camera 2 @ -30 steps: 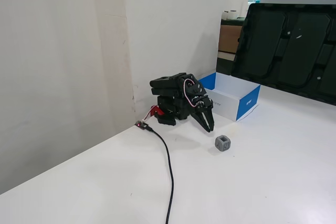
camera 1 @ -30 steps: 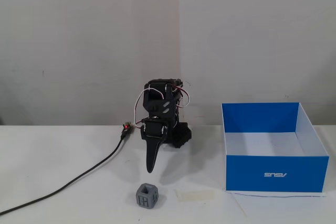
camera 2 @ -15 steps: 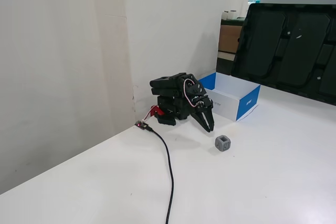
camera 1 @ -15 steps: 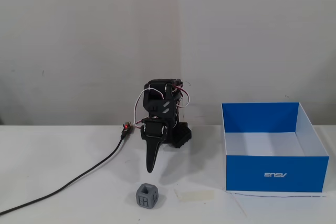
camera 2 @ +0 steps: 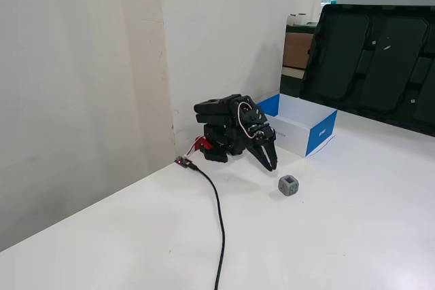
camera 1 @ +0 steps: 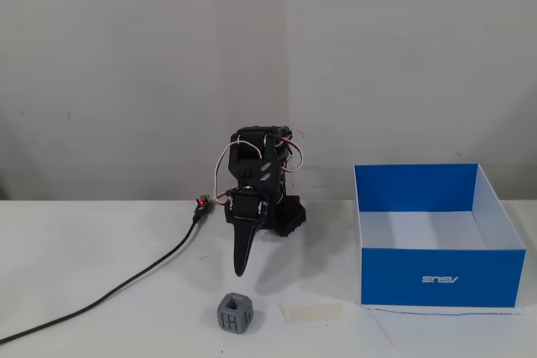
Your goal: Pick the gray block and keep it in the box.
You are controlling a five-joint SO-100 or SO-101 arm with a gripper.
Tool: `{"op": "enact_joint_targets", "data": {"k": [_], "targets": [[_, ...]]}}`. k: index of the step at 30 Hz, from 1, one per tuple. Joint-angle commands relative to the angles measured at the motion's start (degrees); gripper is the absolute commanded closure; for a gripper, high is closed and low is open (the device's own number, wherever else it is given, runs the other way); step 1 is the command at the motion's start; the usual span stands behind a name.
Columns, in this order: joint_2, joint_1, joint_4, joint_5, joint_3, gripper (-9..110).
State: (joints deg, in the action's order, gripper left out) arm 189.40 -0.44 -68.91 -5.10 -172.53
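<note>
A: Where's the gripper (camera 1: pixel 241 270), and what is it doing?

B: Folded down in front of the arm's base, tip aimed at the table (camera 1: pixel 101 249). In both fixed views the fingers sit pressed together in one dark wedge, holding nothing.

A: And the gray block (camera 1: pixel 235 313)?

B: On the table, untouched. In a fixed view it lies at about six o'clock from the fingertip, near but clearly apart, bare table between. In another fixed view the gripper (camera 2: pixel 270 166) has the gray block (camera 2: pixel 288 185) at about four o'clock. It's a cube, so no long axis to line up with; my guess is either pair of flat faces would do.

A: Anything crowding it?

B: A pale strip of tape (camera 1: pixel 311 311) lies flat just beside it at three o'clock, not touching. The black cable (camera 1: pixel 126 287) runs off toward eight o'clock, well clear.

A: The box (camera 1: pixel 440 277)?

B: At three o'clock from the block, well apart, open-topped and empty as far as I can see. I'd say the fingers must open first, then reach forward and down; the carry has open table, with only the box's near wall to lift over.
</note>
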Motion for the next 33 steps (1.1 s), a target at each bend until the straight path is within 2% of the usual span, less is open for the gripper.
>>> {"op": "enact_joint_targets", "data": {"k": [1, 33], "targets": [[7.03, 0.26, 0.26, -0.44, -0.44, 101], [7.03, -1.76, 0.53, 0.00, -0.44, 101]]}}
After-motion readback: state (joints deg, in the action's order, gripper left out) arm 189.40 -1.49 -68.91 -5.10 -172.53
